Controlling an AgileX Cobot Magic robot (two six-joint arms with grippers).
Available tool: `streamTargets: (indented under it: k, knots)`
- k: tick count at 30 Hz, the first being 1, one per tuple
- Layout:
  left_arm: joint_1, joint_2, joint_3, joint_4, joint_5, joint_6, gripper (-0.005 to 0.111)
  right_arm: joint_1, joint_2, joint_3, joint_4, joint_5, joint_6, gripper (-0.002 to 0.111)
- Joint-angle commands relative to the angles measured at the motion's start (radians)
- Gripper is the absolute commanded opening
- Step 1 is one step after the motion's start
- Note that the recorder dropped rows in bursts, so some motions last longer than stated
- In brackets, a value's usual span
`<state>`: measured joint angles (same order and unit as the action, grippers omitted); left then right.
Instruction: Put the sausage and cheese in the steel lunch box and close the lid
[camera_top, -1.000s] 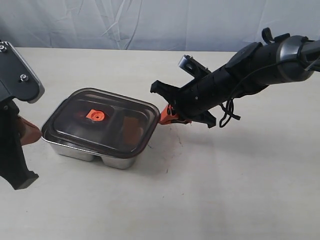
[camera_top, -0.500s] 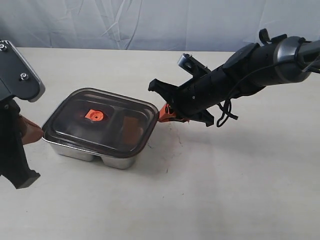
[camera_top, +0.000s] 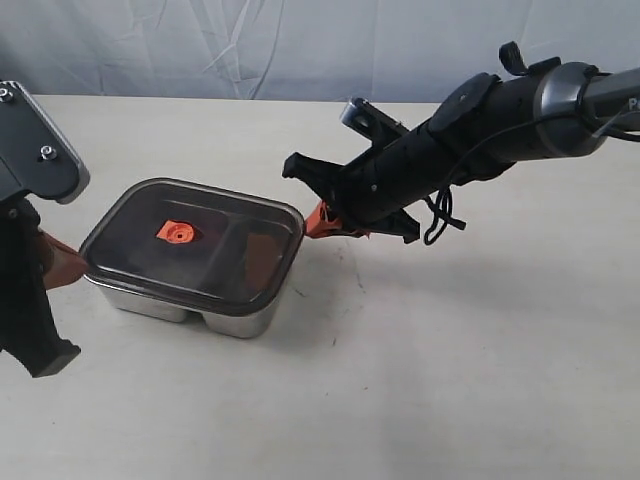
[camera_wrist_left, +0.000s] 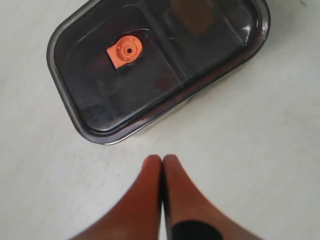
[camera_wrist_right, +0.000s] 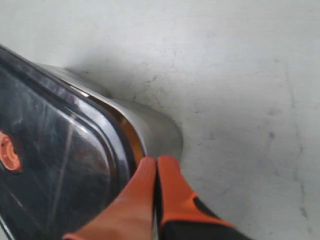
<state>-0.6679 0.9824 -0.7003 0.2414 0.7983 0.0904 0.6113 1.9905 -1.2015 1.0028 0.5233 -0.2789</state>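
Note:
The steel lunch box (camera_top: 168, 304) stands left of centre with the dark lid (camera_top: 215, 252) lying on top, its orange valve (camera_top: 176, 232) facing up. A brownish block, the cheese (camera_top: 262, 256), shows dimly through the lid in the right compartment. The sausage is not distinguishable under the dark plastic. My right gripper (camera_top: 312, 222) is shut, its orange tips against the lid's right edge (camera_wrist_right: 131, 145) beside the box's steel corner (camera_wrist_right: 157, 129). My left gripper (camera_top: 78, 265) is shut and empty just left of the box, its tips (camera_wrist_left: 162, 158) a short way off the lid (camera_wrist_left: 165, 55).
The pale tabletop (camera_top: 420, 380) stretches bare in front and to the right of the box. The right arm (camera_top: 470, 135) slants down from the upper right. A grey cloth backdrop (camera_top: 300, 40) hangs behind the table.
The right gripper has moved left, and the lid has slid left with it, now sitting more squarely over the box. The left arm has stayed put.

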Motion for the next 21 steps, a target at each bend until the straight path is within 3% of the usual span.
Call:
streamTargets:
  k: [1,6,21]
  knots:
    - [-0.002,0.001,0.002,-0.004,-0.01,-0.007,0.0,-0.001,-0.008,-0.005,-0.137,0.01,0.1,0.0]
    - [-0.002,0.001,0.002,0.005,-0.042,-0.007,0.0,-0.007,-0.022,-0.005,-0.333,-0.018,0.257,0.0]
    - [-0.002,0.043,0.002,0.011,-0.093,-0.007,0.0,0.05,-0.043,-0.005,-0.321,-0.041,0.257,0.0]
